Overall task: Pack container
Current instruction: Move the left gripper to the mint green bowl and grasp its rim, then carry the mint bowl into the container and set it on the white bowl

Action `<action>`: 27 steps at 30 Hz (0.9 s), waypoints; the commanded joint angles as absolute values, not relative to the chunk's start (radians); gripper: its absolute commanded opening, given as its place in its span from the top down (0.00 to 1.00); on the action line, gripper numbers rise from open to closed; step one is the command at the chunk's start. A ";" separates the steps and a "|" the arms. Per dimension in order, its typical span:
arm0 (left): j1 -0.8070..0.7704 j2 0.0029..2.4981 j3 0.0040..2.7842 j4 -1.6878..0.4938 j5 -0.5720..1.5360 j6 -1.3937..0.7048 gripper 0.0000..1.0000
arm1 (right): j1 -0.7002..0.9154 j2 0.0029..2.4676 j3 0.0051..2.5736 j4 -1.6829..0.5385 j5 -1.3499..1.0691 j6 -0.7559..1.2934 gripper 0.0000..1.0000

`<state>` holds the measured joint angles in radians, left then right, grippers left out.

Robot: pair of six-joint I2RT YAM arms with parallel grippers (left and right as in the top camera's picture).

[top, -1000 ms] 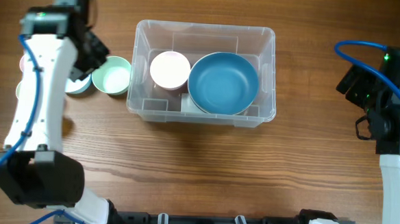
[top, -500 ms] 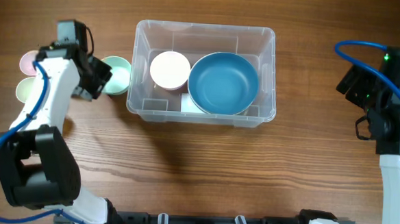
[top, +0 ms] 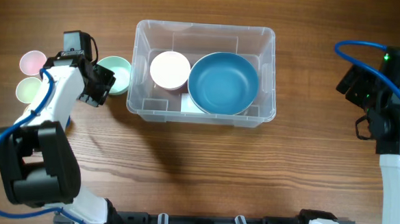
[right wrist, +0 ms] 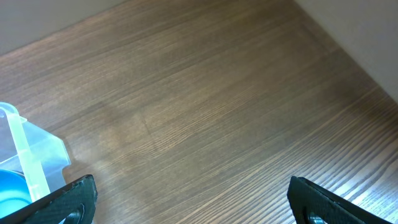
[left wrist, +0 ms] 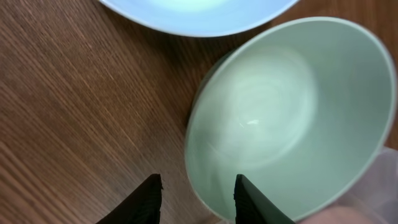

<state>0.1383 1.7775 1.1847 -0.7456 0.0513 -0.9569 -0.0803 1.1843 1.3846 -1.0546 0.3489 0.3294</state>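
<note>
Container (top: 140, 68) sits in the upper middle of the overhead frame, on the wooden table (top: 197, 173). Two bowls are already inside it: a big blue bowl (top: 223, 83) on the right and a pale pink bowl (top: 170, 69) on the left. More bowls wait outside, so I think the packing is only partway done. A mint bowl (top: 118, 75) stands just beside the container's left wall. Farther left are a tiny pink bowl (top: 32, 62) and a tiny green bowl (top: 28, 88).

The left gripper (left wrist: 198, 202) is at the mint bowl's left edge. From above you cannot tell what its fingers are doing. The left wrist view shows them apart, one inside the bowl and one outside, with the rim between them and not squeezed. That view also shows a light blue bowl (left wrist: 199, 12) at the top of the frame, which the arm hides from above.

The right gripper (right wrist: 189, 202) is at the far right of the overhead frame. Its fingers are spread wide over bare wood and hold nothing. Its own view catches only a corner of the container at the lower left.
</note>
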 commanded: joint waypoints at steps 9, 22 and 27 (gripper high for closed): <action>0.133 1.847 1.176 -0.725 0.076 -0.984 0.76 | -0.083 1.188 1.395 -1.052 0.368 0.344 0.00; 0.133 1.757 1.181 -0.717 0.119 -0.973 0.96 | -0.083 1.188 1.395 -1.052 0.368 0.343 0.00; 0.133 1.615 1.198 -0.714 0.054 -0.974 0.96 | -0.083 1.187 1.395 -1.052 0.368 0.343 0.00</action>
